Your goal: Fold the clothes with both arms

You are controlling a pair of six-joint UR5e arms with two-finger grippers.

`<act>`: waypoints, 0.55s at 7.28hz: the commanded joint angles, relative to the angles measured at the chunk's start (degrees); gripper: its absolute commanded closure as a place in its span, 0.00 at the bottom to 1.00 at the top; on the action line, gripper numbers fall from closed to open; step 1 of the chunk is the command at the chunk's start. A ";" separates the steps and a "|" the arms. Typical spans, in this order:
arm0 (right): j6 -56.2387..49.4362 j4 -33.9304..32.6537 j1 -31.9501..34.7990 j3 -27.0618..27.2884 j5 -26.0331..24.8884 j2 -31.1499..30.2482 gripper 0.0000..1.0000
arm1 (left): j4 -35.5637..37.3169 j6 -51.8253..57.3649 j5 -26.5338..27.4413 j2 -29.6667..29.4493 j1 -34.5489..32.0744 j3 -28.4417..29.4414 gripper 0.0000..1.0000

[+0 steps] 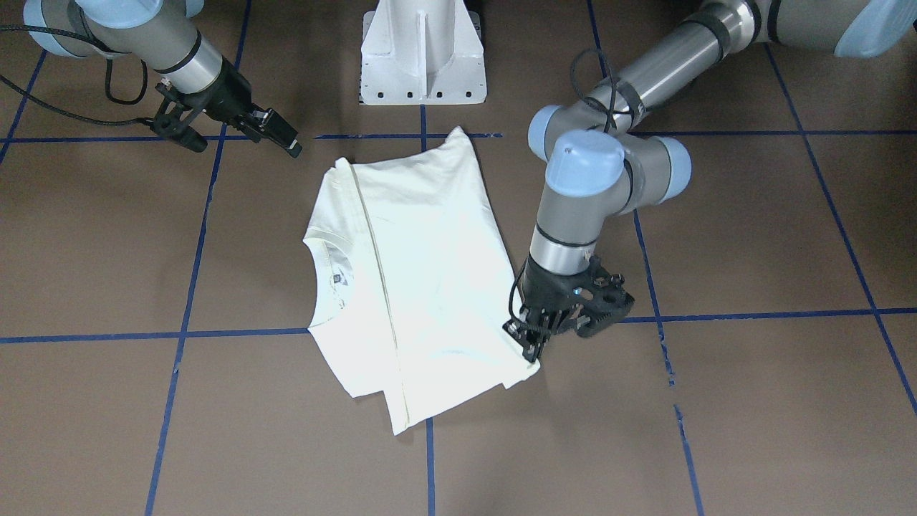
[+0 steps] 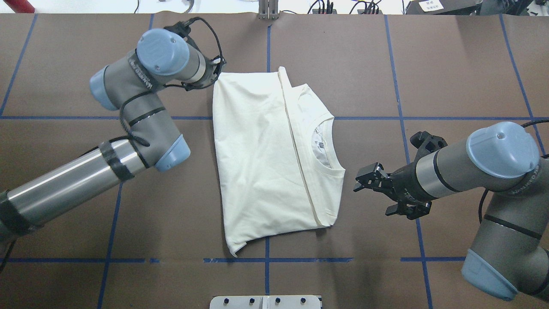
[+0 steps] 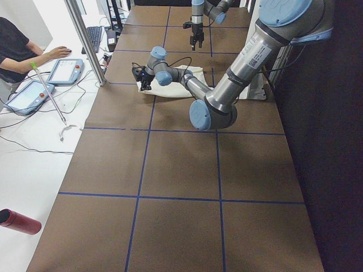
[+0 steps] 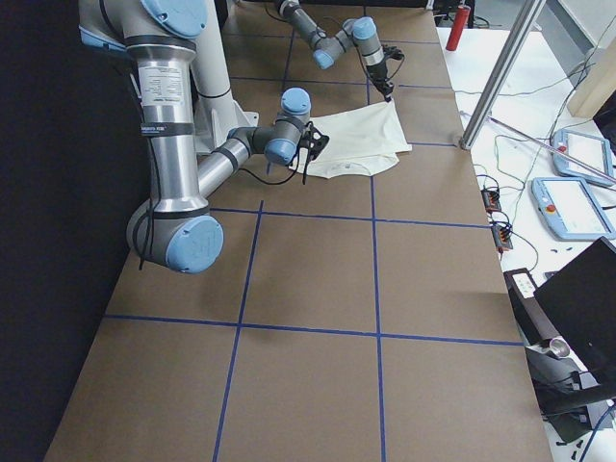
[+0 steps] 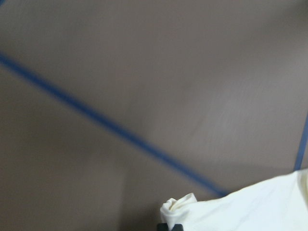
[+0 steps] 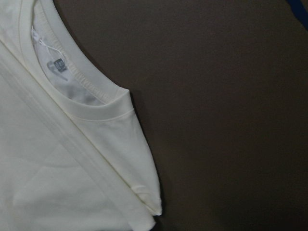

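The cream-white clothes [image 2: 257, 159] lie folded flat in the middle of the table, collar [image 2: 330, 146] toward my right arm. The print is hidden. My left gripper [image 1: 531, 350] points down at the shirt's far corner. The left wrist view shows a bunched bit of cloth [image 5: 177, 206] at a dark fingertip, so it is shut on that corner. My right gripper [image 2: 363, 179] hovers open just off the collar side, apart from the fabric. The right wrist view shows the collar [image 6: 82, 98] and a folded shoulder edge, with no fingers in it.
The white pedestal base [image 1: 423, 54] stands at the robot's side of the table. Blue tape lines [image 2: 268, 259] cross the brown table. A person [image 3: 20, 48] sits at a side desk with tablets [image 3: 62, 71]. A red bottle [image 3: 20, 221] lies off the table.
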 commanded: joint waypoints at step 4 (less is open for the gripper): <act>-0.28 -2.01 -2.09 -11.09 -7.11 13.73 0.00 | -8.05 4.10 -7.76 10.44 -3.00 -12.03 0.42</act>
